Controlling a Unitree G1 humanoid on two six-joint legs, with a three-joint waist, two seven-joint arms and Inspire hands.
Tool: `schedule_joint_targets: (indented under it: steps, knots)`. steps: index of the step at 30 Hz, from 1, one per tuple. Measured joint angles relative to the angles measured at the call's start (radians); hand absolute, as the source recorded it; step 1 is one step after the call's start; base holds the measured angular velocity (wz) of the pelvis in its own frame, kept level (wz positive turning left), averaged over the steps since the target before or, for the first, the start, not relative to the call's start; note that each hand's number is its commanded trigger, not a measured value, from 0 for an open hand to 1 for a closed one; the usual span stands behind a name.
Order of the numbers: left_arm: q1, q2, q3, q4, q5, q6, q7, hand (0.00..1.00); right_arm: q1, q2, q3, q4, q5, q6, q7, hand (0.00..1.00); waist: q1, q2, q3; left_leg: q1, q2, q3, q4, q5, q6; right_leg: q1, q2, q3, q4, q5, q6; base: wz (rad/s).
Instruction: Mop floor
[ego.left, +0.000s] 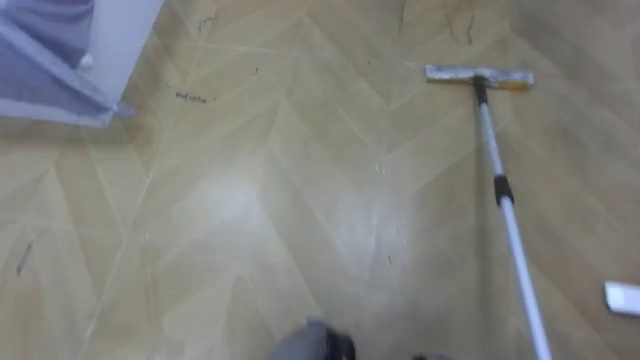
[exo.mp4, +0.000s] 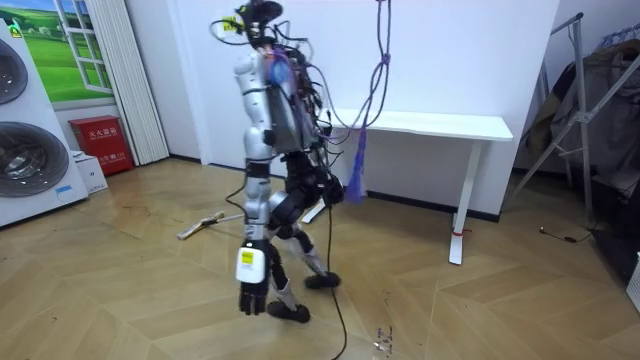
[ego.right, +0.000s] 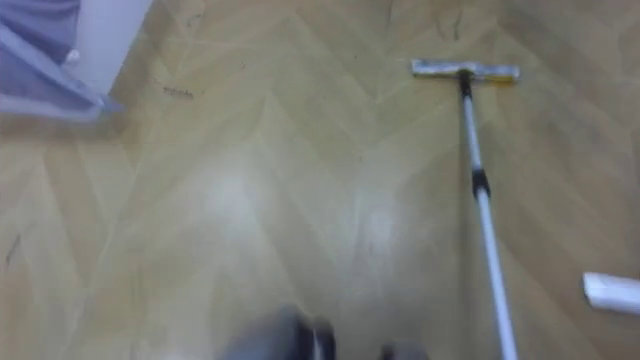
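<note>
Mop (ego.left: 497, 180), just one, flat on herringbone floor (ego.left: 250, 200); one white table (exo.mp4: 440, 124).

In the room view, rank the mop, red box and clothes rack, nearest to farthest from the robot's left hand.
1. mop, on the floor just beyond the left hand.
2. red box, by the wall at the room view's left.
3. clothes rack, at the room view's far right.

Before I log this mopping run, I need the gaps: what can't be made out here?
Mop pole: near end cut by the eye views' bottom edge.
White thing: cut by the eye views' right edge, unidentifiable.
Floor marks: too blurred in the eye views to call dirt or scratches.
</note>
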Motion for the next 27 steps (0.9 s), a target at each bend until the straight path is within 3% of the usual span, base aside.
schedule_joint_targets:
  steps: [1, 3, 4, 5, 6, 7, 8, 9, 10, 11, 12, 14, 15, 16, 17, 18, 19, 20, 21, 22, 23, 24, 25, 27]
  knots:
    - [-0.002, 0.0, -0.004, -0.014, -0.005, -0.001, 0.001, 0.0, 0.002, 0.025, 0.0, 0.0, 0.001, 0.005, -0.008, 1.0, -0.017, 0.0, 0.0078, 0.008, 0.0, 0.0, 0.001, -0.013, 0.002, -0.042, 0.018, 0.0, -0.064, -0.004, 0.007, 0.0]
    - [-0.002, -0.009, -0.01, -0.028, 0.0, 0.0, 0.0, 0.0, 0.007, 0.046, -0.004, -0.002, -0.003, 0.011, -0.019, 1.0, -0.037, 0.0, 0.0097, 0.024, -0.002, 0.0, 0.009, -0.044, 0.004, -0.079, 0.04, -0.009, -0.208, -0.001, 0.002, 0.0]
    - [0.001, -0.02, -0.009, -0.029, 0.002, 0.001, 0.0, 0.0, 0.01, 0.048, -0.016, -0.007, -0.013, 0.02, -0.03, 1.0, -0.037, -0.001, 0.0101, 0.045, -0.002, 0.0, 0.015, -0.071, 0.002, -0.08, 0.052, -0.025, -0.304, 0.014, -0.022, -0.07]
    - [0.004, -0.026, -0.01, -0.029, 0.003, 0.004, 0.0, 0.0, 0.008, 0.047, -0.018, -0.007, -0.019, 0.022, -0.036, 1.0, -0.037, -0.002, 0.0112, 0.061, -0.002, 0.0, 0.019, -0.086, -0.001, -0.074, 0.058, -0.035, -0.34, 0.021, -0.033, -0.09]
    - [0.01, -0.032, -0.009, -0.028, 0.001, 0.018, 0.0, 0.0, -0.002, 0.045, -0.022, -0.007, -0.022, 0.033, -0.05, 1.0, -0.038, -0.003, 0.0122, 0.094, -0.002, -0.004, 0.032, -0.122, -0.007, -0.049, 0.068, -0.047, -0.357, 0.032, -0.053, 0.0]
    - [0.013, -0.032, -0.009, -0.027, -0.01, 0.028, 0.001, 0.0, -0.013, 0.043, -0.025, -0.009, -0.023, 0.046, -0.059, 1.0, -0.03, -0.006, 0.0134, 0.127, -0.001, -0.005, 0.054, -0.152, -0.028, -0.017, 0.069, -0.05, -0.333, 0.018, -0.063, 0.0]
    - [0.013, -0.031, -0.01, -0.027, -0.017, 0.032, 0.003, 0.0, -0.026, 0.042, -0.029, -0.007, -0.024, 0.055, -0.065, 1.0, -0.023, -0.007, 0.014, 0.131, 0.004, -0.005, 0.087, -0.157, -0.04, -0.006, 0.071, -0.053, -0.317, -0.001, -0.065, -0.08]
    - [0.013, -0.028, -0.012, -0.027, -0.033, 0.036, 0.014, 0.0, -0.069, 0.036, -0.039, -0.003, -0.035, 0.075, -0.073, 1.0, -0.004, -0.014, 0.0179, 0.102, 0.026, 0.008, 0.218, -0.119, -0.109, 0.016, 0.083, -0.048, -0.279, -0.038, -0.072, -0.31]
    - [0.019, -0.021, -0.022, -0.026, -0.067, 0.036, 0.033, 0.0, -0.135, 0.03, -0.047, 0.006, -0.052, 0.095, -0.081, 1.0, 0.021, -0.035, 0.0239, 0.043, 0.053, 0.029, 0.38, -0.005, -0.17, 0.031, 0.096, -0.025, -0.235, -0.072, -0.08, -0.38]
    - [0.022, -0.021, -0.023, -0.027, -0.073, 0.037, 0.04, 0.0, -0.164, 0.026, -0.047, 0.005, -0.058, 0.1, -0.085, 1.0, 0.029, -0.047, 0.0269, 0.018, 0.056, 0.033, 0.438, 0.056, -0.175, 0.036, 0.1, -0.017, -0.218, -0.085, -0.085, -0.54]
    - [0.027, -0.022, -0.034, -0.03, -0.096, 0.037, 0.048, 0.0, -0.243, 0.008, -0.046, 0.001, -0.055, 0.101, -0.083, 1.0, 0.058, -0.066, 0.0296, -0.056, 0.053, 0.031, 0.559, 0.197, -0.177, 0.043, 0.101, 0.0, -0.18, -0.12, -0.099, -0.37]
    - [0.019, -0.018, -0.039, -0.045, -0.097, 0.035, 0.047, 0.0, -0.327, -0.012, -0.043, -0.014, -0.02, 0.079, -0.068, 1.0, 0.075, -0.077, 0.0348, -0.173, 0.071, 0.019, 0.584, 0.17, -0.159, 0.05, 0.101, 0.004, -0.148, -0.164, -0.097, -0.13]
    - [0.022, -0.013, -0.037, -0.06, -0.094, 0.033, 0.044, 0.0, -0.363, -0.016, -0.043, -0.027, 0.005, 0.059, -0.05, 1.0, 0.096, -0.088, 0.0409, -0.219, 0.095, 0.007, 0.489, 0.132, -0.156, 0.071, 0.1, 0.005, -0.143, -0.183, -0.083, 0.06]
    - [0.037, -0.01, -0.038, -0.068, -0.097, 0.029, 0.038, 0.0, -0.389, -0.016, -0.034, -0.034, 0.032, 0.047, -0.026, 1.0, 0.101, -0.09, 0.0387, -0.226, 0.105, -0.012, 0.313, 0.121, -0.158, 0.107, 0.1, 0.004, -0.156, -0.206, -0.071, 0.07]
    - [0.04, -0.01, -0.038, -0.068, -0.097, 0.028, 0.033, 0.0, -0.394, -0.016, -0.03, -0.039, 0.048, 0.044, -0.016, 1.0, 0.104, -0.09, 0.0381, -0.216, 0.108, -0.024, 0.211, 0.123, -0.16, 0.13, 0.097, 0.003, -0.168, -0.219, -0.065, 0.12]
    - [0.045, -0.008, -0.037, -0.068, -0.095, 0.032, 0.018, 0.0, -0.39, -0.016, -0.027, -0.039, 0.075, 0.039, 0.004, 1.0, 0.106, -0.087, 0.0368, -0.182, 0.119, -0.047, 0.037, 0.154, -0.151, 0.186, 0.091, -0.001, -0.198, -0.243, -0.052, 0.24]
    - [0.051, 0.001, -0.036, -0.068, -0.094, 0.037, -0.001, 0.0, -0.36, -0.014, -0.024, -0.038, 0.105, 0.04, 0.023, 1.0, 0.097, -0.09, 0.0251, -0.152, 0.107, -0.022, 0.028, 0.144, -0.106, 0.233, 0.066, -0.001, -0.226, -0.27, -0.022, 0.34]
    - [0.053, 0.002, -0.036, -0.068, -0.095, 0.039, -0.009, 0.0, -0.341, -0.019, -0.024, -0.037, 0.116, 0.041, 0.03, 1.0, 0.096, -0.091, 0.0248, -0.138, 0.094, -0.019, 0.027, 0.13, -0.084, 0.25, 0.056, -0.002, -0.239, -0.275, -0.013, 0.48]
    - [0.039, 0.002, -0.03, -0.069, -0.091, 0.04, -0.019, 0.0, -0.296, -0.032, -0.024, -0.03, 0.138, 0.042, 0.043, 1.0, 0.095, -0.093, 0.0238, -0.116, 0.064, -0.014, 0.027, 0.101, -0.059, 0.275, 0.036, 0.01, -0.241, -0.27, 0.0, 0.43]
    - [0.027, 0.0, -0.027, -0.069, -0.078, 0.041, -0.025, 0.0, -0.249, -0.05, -0.019, -0.014, 0.137, 0.041, 0.057, 1.0, 0.093, -0.093, 0.0227, -0.088, 0.032, -0.007, 0.027, 0.073, -0.033, 0.278, 0.016, 0.018, -0.192, -0.239, 0.027, 0.37]
    - [0.022, -0.003, -0.018, -0.071, -0.071, 0.039, -0.025, 0.0, -0.225, -0.059, -0.016, -0.002, 0.137, 0.041, 0.059, 1.0, 0.089, -0.089, 0.0229, -0.073, 0.014, -0.004, 0.028, 0.06, -0.022, 0.272, 0.003, 0.023, -0.153, -0.211, 0.035, 0.43]
    - [0.018, -0.004, -0.012, -0.084, -0.06, 0.034, -0.022, 0.0, -0.169, -0.078, -0.007, 0.021, 0.134, 0.041, 0.056, 1.0, 0.074, -0.078, 0.0185, -0.047, -0.017, -0.005, 0.03, 0.036, -0.001, 0.248, -0.006, 0.049, -0.064, -0.131, 0.041, 0.51]
    - [0.016, -0.003, -0.007, -0.103, -0.054, 0.031, -0.021, 0.0, -0.105, -0.084, 0.007, 0.023, 0.131, 0.041, 0.042, 1.0, 0.062, -0.051, 0.0114, -0.028, -0.035, -0.02, 0.035, 0.009, 0.013, 0.215, 0.002, 0.066, 0.016, -0.047, 0.043, 0.46]
    - [0.015, 0.001, 0.002, -0.128, -0.055, 0.014, -0.016, 0.0, -0.036, -0.087, 0.006, 0.022, 0.123, 0.039, 0.026, 1.0, 0.051, -0.019, 0.0058, -0.015, -0.037, -0.033, 0.035, -0.021, 0.023, 0.121, 0.031, 0.068, 0.083, -0.033, 0.041, 0.1]
